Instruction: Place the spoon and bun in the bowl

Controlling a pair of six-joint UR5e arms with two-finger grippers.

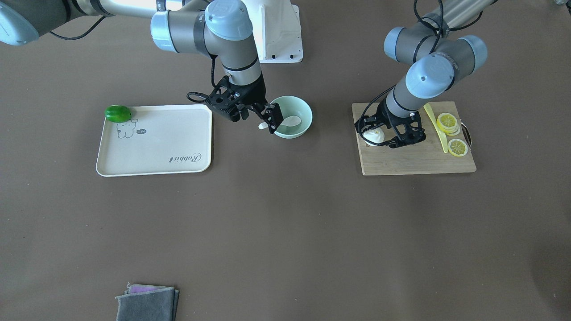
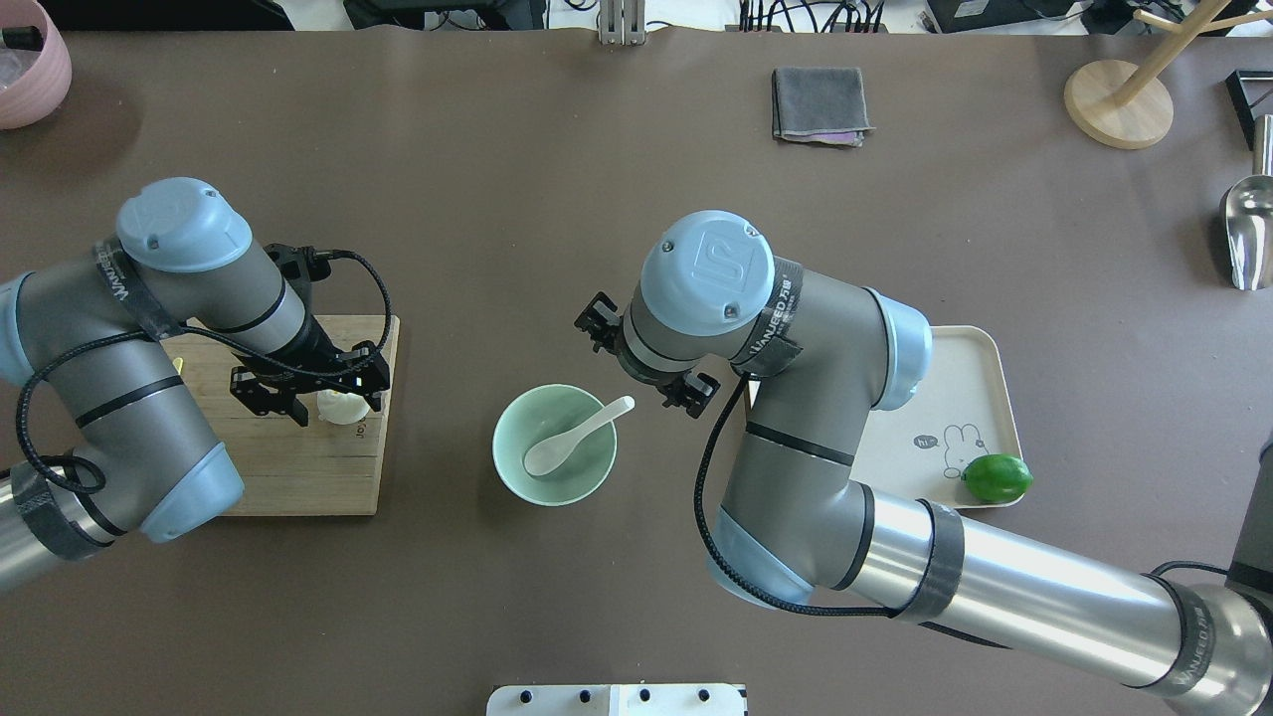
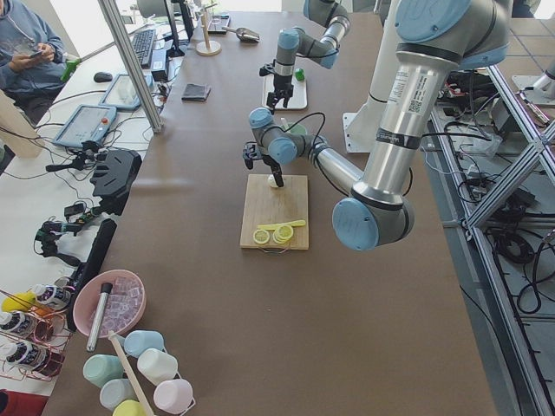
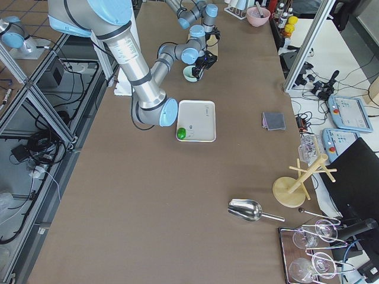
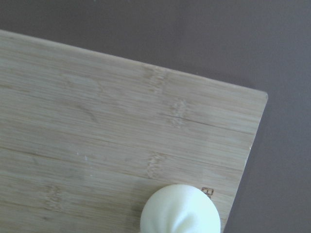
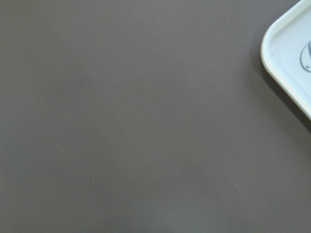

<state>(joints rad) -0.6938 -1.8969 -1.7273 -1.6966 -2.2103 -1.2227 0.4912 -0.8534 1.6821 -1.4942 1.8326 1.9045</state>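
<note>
Already the spoon (image 2: pixel 572 443) lies in the bowl (image 2: pixel 517 469); right hand (image 1: pixel 253 119) hangs released beside it, left hand (image 2: pixel 316 390) spread open at the bun (image 2: pixel 343 406)

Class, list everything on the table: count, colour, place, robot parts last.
spoon: one, white, in bowl
bowl: one, mint green, table centre
bun: one, white, on cutting board
cutting board: one, wooden, robot's left
lemon slices: at least three, yellow, on board
knife: one, pale yellow, beside slices
tray: one, cream, robot's right
lime: one, green, tray corner
cloth: one, grey, far edge
scoop: one, metal, far right
pink bowl: one, pink, far left corner
left tool: one, black, open at bun
right tool: one, black, open beside bowl
</note>
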